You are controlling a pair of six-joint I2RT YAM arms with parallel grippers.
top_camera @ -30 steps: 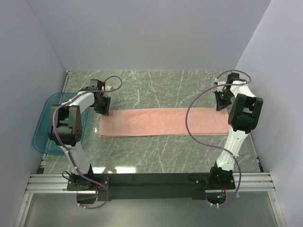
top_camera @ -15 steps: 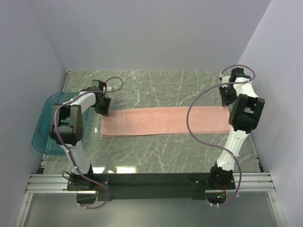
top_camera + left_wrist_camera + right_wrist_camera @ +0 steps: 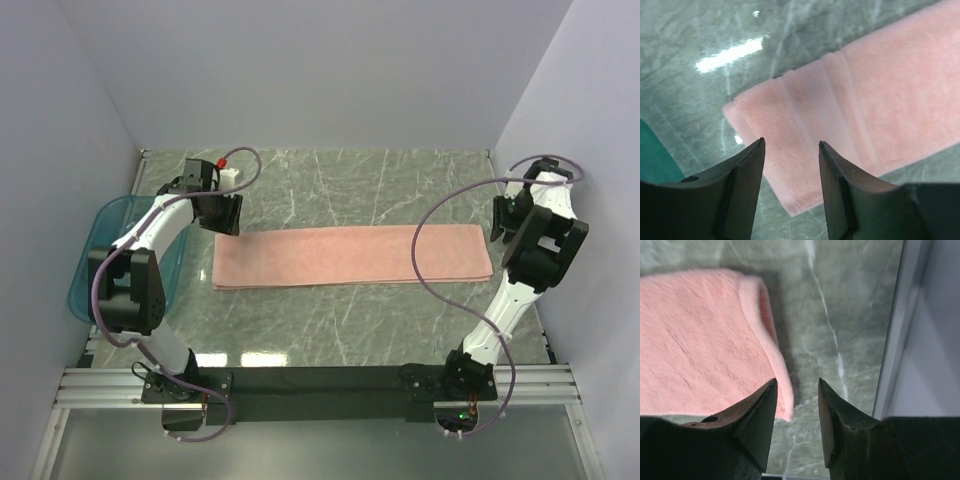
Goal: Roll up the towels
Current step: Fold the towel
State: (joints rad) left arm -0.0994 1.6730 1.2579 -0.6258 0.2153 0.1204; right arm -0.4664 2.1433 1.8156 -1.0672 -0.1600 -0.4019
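Arms [image 3: 540, 245] prob. lifted off towel [image 3: 350, 257]; L fingers [image 3: 742, 200], R fingers [image 3: 755, 435] open; L-arm [image 3: 165, 225] overlaps tray [image 3: 82, 282].

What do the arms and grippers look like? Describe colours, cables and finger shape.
The left arm and right arm have white links with black joint housings. A looping purple cable runs along each. The left gripper and right gripper are black, with tapering pointed fingers.
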